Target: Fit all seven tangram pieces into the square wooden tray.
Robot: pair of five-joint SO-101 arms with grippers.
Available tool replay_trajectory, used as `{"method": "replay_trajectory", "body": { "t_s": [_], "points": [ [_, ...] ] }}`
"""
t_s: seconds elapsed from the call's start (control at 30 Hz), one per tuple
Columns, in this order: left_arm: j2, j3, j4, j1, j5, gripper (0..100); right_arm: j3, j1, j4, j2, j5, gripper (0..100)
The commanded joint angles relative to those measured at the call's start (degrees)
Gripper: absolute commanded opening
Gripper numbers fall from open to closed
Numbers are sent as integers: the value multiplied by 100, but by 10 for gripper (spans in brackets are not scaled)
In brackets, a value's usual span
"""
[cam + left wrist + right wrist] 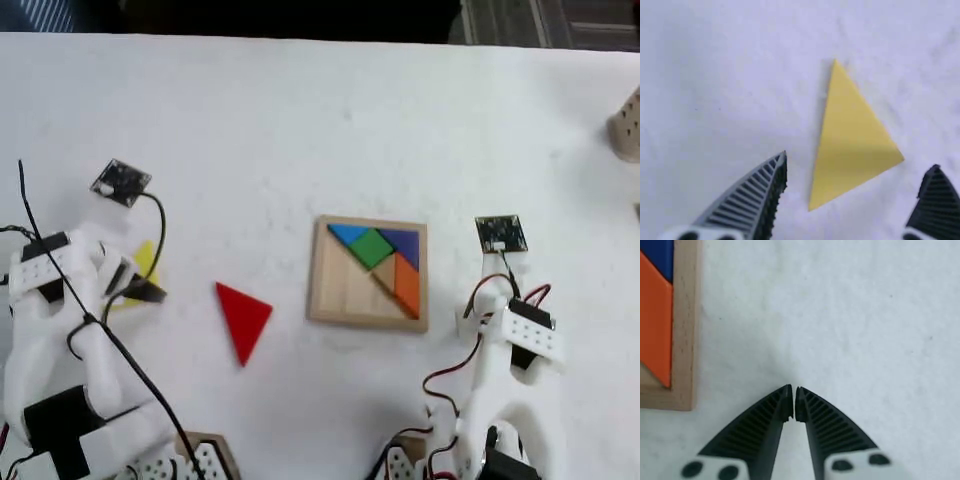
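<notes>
The square wooden tray (318,290) lies mid-table with light blue, green, dark blue and orange pieces (405,282) in its far and right parts. A red triangle (242,318) lies on the cloth left of the tray. A yellow triangle (850,137) lies flat at the far left, partly hidden by the left arm in the high view (147,257). My left gripper (860,187) hovers open just above it, fingers either side of its near edge. My right gripper (794,402) is shut on nothing, just right of the tray's rim (687,330).
White cloth covers the table (300,130). Small black boards with cables lie at the left (121,182) and right (501,233) of the tray. A tan object (627,125) stands at the far right edge.
</notes>
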Motion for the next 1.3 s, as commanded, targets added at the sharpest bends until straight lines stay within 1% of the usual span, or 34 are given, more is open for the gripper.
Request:
{"method": "replay_trajectory", "body": {
  "t_s": [0.0,0.33,0.5,0.57,0.73,0.83,1.27],
  "points": [
    [-40,53,-457,110,62,400,-35,-48,66,-215,62,19],
    [1033,26,-1099,136,62,400,-35,-48,66,-215,62,19],
    [1095,44,-1099,127,62,395,-35,-48,66,-215,62,19],
    [1103,70,-1081,127,62,352,-35,-48,66,-215,62,19],
    [1103,70,-1081,127,62,201,-35,-48,66,-215,62,19],
    [1086,70,-1073,127,62,151,-35,-48,66,-215,62,19],
    [1068,26,-1037,-57,70,146,-35,-48,66,-215,62,19]
  ]
}}
